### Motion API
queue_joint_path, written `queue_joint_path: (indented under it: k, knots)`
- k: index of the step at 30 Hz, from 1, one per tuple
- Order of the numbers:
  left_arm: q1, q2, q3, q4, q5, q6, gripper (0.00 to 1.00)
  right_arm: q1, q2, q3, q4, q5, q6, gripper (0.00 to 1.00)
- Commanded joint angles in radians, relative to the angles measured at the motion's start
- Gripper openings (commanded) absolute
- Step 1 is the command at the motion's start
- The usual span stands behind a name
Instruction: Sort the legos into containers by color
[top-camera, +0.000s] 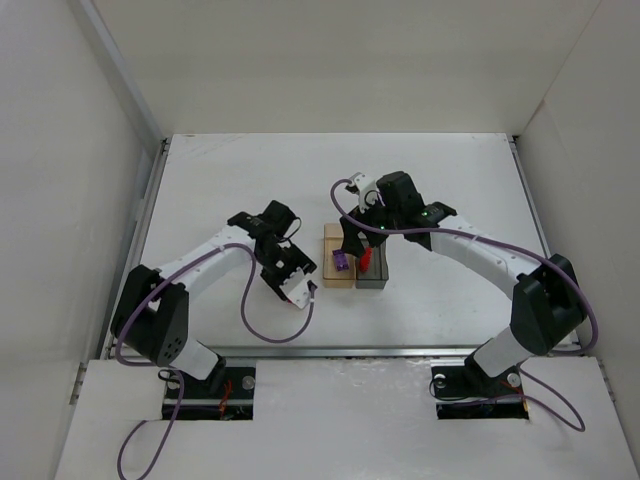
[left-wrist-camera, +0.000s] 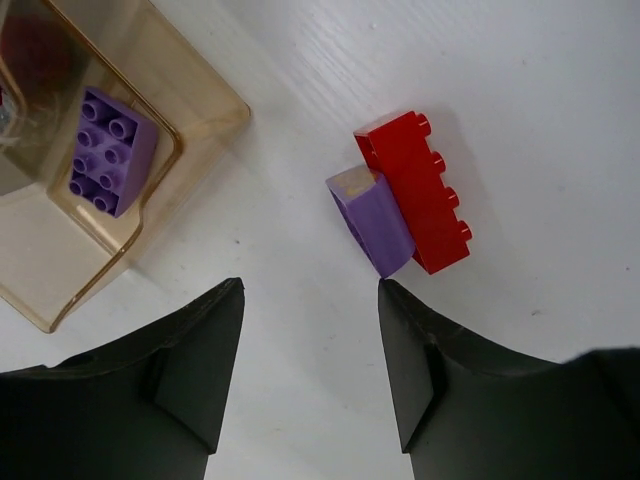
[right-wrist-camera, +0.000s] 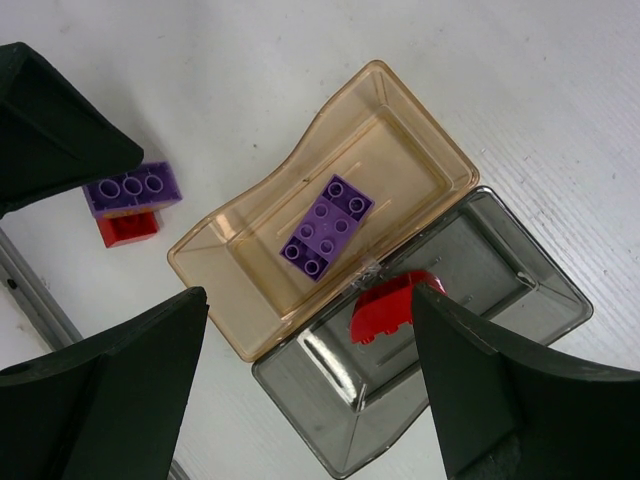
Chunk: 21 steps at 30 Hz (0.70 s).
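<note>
The left gripper (left-wrist-camera: 310, 292), jaws apart, hovers over a purple brick (left-wrist-camera: 375, 222) touching a red brick (left-wrist-camera: 418, 190) left of the tan tray (left-wrist-camera: 60, 300); it should pinch the purple brick alone, while the right gripper (right-wrist-camera: 310, 292) hangs open above the grey tray (right-wrist-camera: 520, 280).

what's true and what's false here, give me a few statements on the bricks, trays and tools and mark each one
1. The tan tray holds a purple brick. True.
2. The grey tray holds nothing. False: a red brick is inside it.
3. A loose purple brick and a loose red brick touch each other on the table. True.
4. The left tool is shut on a brick. False: it is open and holds nothing.
5. The two trays stand far apart. False: they sit side by side, touching.
6. The right tool is open above the trays. True.
</note>
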Motion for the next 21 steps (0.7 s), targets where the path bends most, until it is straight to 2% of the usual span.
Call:
queue_joint_path:
  k: [1, 6, 11, 14, 18, 21]
  knots:
    - [-0.014, -0.018, 0.028, -0.096, 0.094, -0.059, 0.53, -0.002, -0.022, 0.014, 0.019, -0.019, -0.006, 0.87]
    - [-0.025, 0.048, 0.059, -0.157, 0.103, -0.11, 0.52, -0.002, -0.045, -0.006, 0.01, -0.019, 0.003, 0.87]
    - [-0.034, 0.048, 0.059, -0.188, 0.103, -0.087, 0.52, -0.002, -0.063, -0.035, 0.02, -0.019, 0.012, 0.87]
    - [-0.034, 0.027, 0.068, -0.188, 0.132, -0.127, 0.52, -0.002, -0.073, -0.047, 0.03, -0.019, 0.021, 0.86]
    - [-0.067, 0.018, 0.042, -0.096, 0.142, -0.259, 0.46, -0.002, -0.073, -0.057, 0.04, -0.019, 0.031, 0.86]
    - [-0.068, 0.018, 0.03, -0.096, 0.142, -0.283, 0.39, -0.002, -0.082, -0.057, 0.04, -0.019, 0.031, 0.86]
